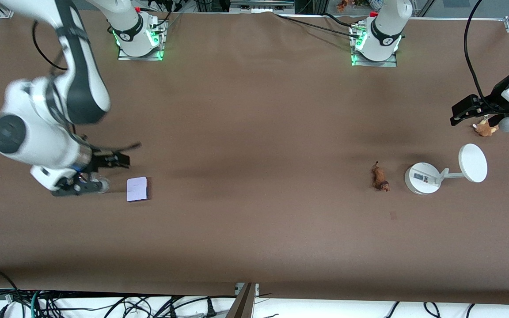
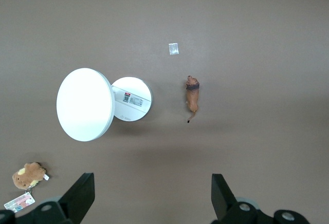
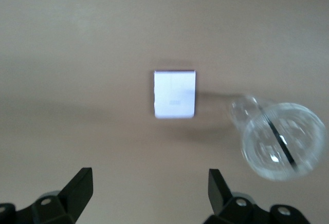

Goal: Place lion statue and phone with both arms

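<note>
The lion statue (image 1: 380,176), a tiny orange-brown figurine with a thin dark tail, lies on the brown table beside the white stand; it also shows in the left wrist view (image 2: 193,96). The phone (image 1: 137,189), a flat pale lavender rectangle, lies toward the right arm's end and shows in the right wrist view (image 3: 175,94). My right gripper (image 1: 119,157) hangs open and empty over the table just beside the phone (image 3: 150,180). My left gripper (image 1: 457,114) is open and empty at the left arm's end, above the table next to a small plush (image 2: 152,183).
A white round-based stand (image 1: 422,178) with a disc (image 1: 473,162) stands beside the lion. A fluffy brown plush with a tag (image 1: 484,128) lies by the left gripper. A clear round glass object (image 3: 280,142) sits near the phone. A small pale scrap (image 2: 174,49) lies near the lion.
</note>
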You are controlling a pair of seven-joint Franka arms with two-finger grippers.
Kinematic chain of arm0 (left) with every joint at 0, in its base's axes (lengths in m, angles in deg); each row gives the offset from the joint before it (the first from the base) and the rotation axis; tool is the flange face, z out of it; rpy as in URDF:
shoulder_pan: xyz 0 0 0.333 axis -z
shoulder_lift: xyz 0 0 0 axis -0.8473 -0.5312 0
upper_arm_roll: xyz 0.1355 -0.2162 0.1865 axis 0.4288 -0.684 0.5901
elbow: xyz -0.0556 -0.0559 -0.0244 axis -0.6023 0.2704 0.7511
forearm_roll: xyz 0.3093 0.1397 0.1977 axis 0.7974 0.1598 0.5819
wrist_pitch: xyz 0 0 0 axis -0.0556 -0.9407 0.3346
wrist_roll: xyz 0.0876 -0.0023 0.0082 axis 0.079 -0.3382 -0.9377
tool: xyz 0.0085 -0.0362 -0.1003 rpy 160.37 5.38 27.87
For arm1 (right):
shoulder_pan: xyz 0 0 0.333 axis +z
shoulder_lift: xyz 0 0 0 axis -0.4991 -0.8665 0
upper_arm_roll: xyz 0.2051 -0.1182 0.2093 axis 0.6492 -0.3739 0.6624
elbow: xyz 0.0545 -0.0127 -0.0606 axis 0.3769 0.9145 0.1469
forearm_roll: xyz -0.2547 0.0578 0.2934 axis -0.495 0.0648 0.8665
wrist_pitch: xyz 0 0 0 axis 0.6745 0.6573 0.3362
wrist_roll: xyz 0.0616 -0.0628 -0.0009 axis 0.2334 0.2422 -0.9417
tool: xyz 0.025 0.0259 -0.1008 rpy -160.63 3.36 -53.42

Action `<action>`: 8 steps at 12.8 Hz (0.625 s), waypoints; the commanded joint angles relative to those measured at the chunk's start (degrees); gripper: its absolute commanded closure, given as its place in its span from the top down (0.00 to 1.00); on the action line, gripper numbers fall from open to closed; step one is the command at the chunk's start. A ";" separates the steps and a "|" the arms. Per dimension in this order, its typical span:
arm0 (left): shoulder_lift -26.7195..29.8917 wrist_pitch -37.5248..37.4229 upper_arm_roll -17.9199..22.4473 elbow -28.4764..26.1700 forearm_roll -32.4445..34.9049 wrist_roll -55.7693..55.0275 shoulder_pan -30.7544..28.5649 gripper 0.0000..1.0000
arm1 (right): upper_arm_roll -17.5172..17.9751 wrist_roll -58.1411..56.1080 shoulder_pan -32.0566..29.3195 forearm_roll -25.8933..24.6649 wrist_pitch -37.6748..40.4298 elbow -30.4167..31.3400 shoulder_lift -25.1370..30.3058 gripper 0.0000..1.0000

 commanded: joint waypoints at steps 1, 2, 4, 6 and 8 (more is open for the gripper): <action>0.56 -0.76 0.12 0.11 1.11 1.18 0.10 1.00 | -0.39 -0.52 -0.20 -0.01 9.96 -3.09 4.32 1.00; 0.56 -0.85 0.12 0.11 1.20 1.18 0.10 1.00 | -1.18 -0.52 -0.21 0.07 13.57 -5.20 5.55 0.99; 0.56 -0.85 0.30 0.11 1.20 1.18 0.10 1.00 | -2.15 -0.61 -0.21 -0.01 19.99 -10.12 6.26 1.00; 0.56 -0.85 0.30 0.11 1.20 1.18 0.10 1.00 | -2.41 -0.70 -0.29 -2.72 24.31 -12.94 6.26 1.00; 0.56 -0.85 0.21 0.11 1.11 1.18 0.10 1.00 | -2.24 -0.70 -0.29 -4.14 24.85 -12.95 6.18 1.00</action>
